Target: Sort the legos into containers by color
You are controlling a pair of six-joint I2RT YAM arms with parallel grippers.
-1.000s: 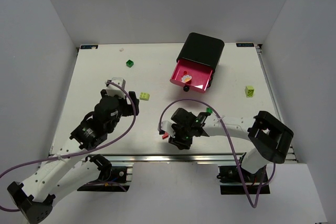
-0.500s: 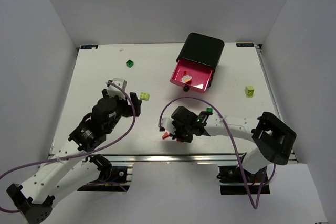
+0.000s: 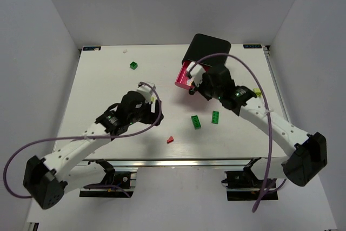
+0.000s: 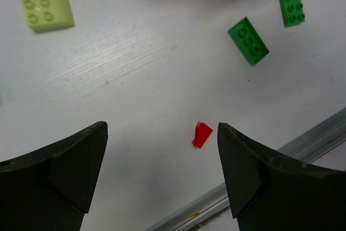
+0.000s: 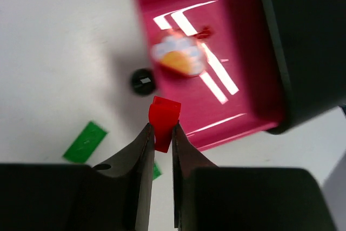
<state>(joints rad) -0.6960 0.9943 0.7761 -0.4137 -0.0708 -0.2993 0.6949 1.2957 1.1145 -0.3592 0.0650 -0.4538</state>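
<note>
- One red brick (image 5: 165, 111) is pinched between the nearly closed fingers of the right gripper (image 5: 161, 131). The gripper hangs over the front lip of the open pink drawer (image 5: 238, 98), just inward of the drawer's black knob (image 5: 142, 81).
- Nothing is in the left gripper (image 4: 162, 127). Its jaws are spread wide over bare table (image 4: 135, 79), well away from the drawer on the knob side.
- Inside the drawer lie a white-and-orange piece (image 5: 178, 58) and what looks like a small red bit (image 5: 204, 32), so I judge the red sorting to be under way and the held brick about to join them.
- Left out on the table:
  - a red chip (image 4: 201, 134), far from the drawer near the front rail (image 4: 303, 139);
  - a green flat brick (image 4: 248, 40) and a second green flat brick (image 4: 291, 4), both between that chip and the drawer;
  - a green cube (image 3: 133, 65), well apart from the drawer toward the left arm's side;
  - a lime block (image 4: 47, 13), also on that side.
- A second lime piece (image 3: 258, 93) peeks out beside the right arm, on the drawer's other side.
- No green or lime piece shows in any container, so most of the task remains.
- From above, the cabinet (image 3: 208, 47) shows only its black top and this one drawer. Other drawers cannot be seen.
- The right gripper covers much of the drawer in the overhead view.
- The white-and-orange piece is too blurred to identify.
</note>
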